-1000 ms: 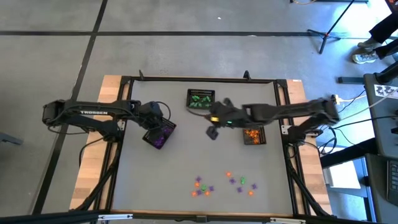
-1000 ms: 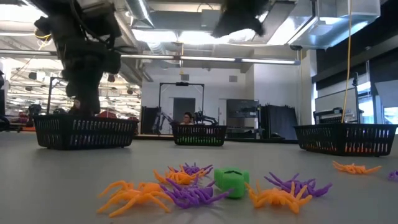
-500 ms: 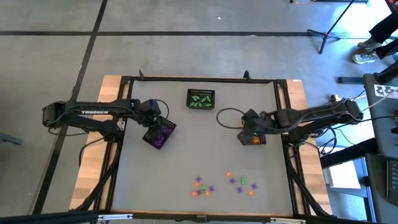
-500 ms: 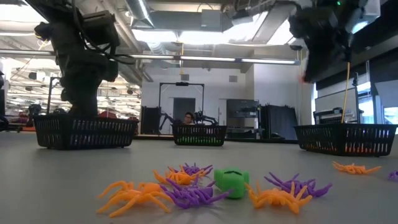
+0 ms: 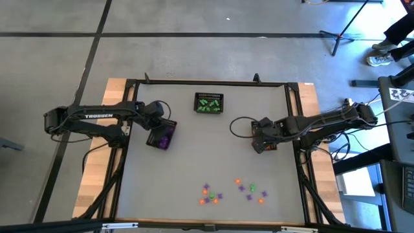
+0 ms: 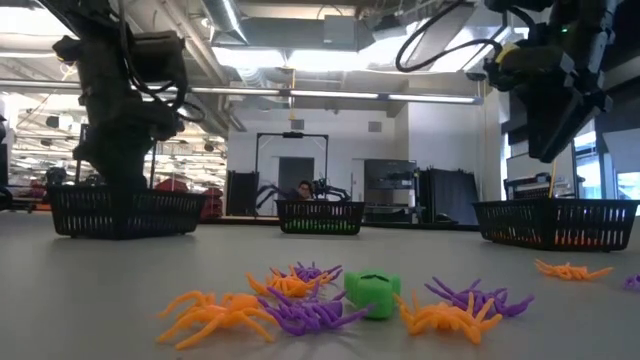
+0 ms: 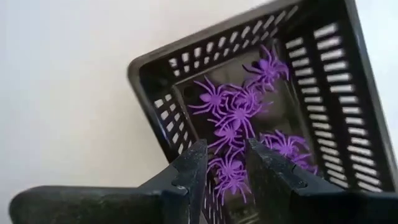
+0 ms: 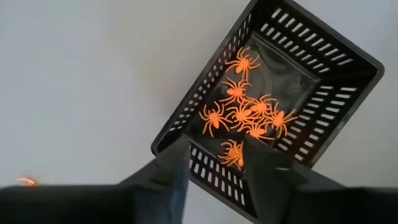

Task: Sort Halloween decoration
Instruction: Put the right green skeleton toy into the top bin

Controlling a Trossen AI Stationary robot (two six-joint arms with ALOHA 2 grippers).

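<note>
Nearest us on the bench [image 5: 181, 188] lies a loose scatter of Halloween decoration [image 6: 330, 300]: orange and purple spiders and a green piece, heaped toward the front edge. Farther back on the left we see the left end effector [image 7: 222, 163] poised over the basket of purple spiders [image 7: 249, 118], its fingers parted with nothing between them. On the right, the right end effector [image 8: 211, 163] hangs over the basket of orange spiders [image 8: 249, 112], fingers likewise spread and empty. Farthest back, at the bench's far edge, sits the basket of green pieces [image 5: 209, 103].
</note>
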